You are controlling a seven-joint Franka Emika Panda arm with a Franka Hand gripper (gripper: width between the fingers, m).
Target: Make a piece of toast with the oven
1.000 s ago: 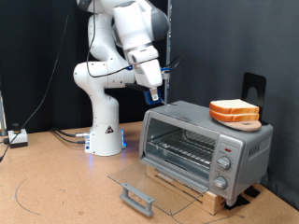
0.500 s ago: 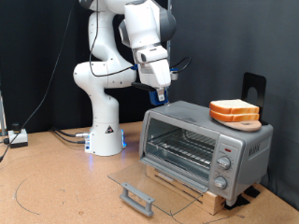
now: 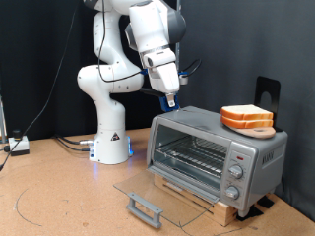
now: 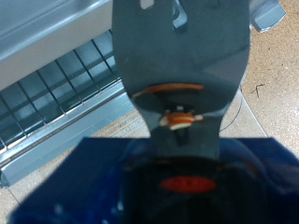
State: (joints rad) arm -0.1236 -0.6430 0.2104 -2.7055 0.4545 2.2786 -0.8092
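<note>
The silver-grey oven [image 3: 217, 152] stands on a wooden board at the exterior view's right. Its glass door [image 3: 162, 197] is folded down flat and the wire rack [image 3: 192, 155] shows inside. Two alike slices of toast [image 3: 246, 116] lie stacked on a small wooden plate on the oven's roof, at its right end. My gripper [image 3: 169, 98] hangs just above the roof's left end, well left of the toast, fingers about half open and holding a flat grey tool. In the wrist view the gripper [image 4: 176, 19] and the tool fill the middle, with the rack [image 4: 56, 89] and the oven's front edge behind them.
The robot's white base [image 3: 110, 138] stands left of the oven, with cables [image 3: 69, 143] on the brown table beside it. A black upright stand [image 3: 268, 93] is behind the oven's right end. The open door and its handle [image 3: 146, 208] reach out over the table in front.
The gripper has moved a little to the exterior view's right, from beside the oven's left edge to over its roof. Since half a second ago it has hardly moved. Toast and oven are unchanged.
</note>
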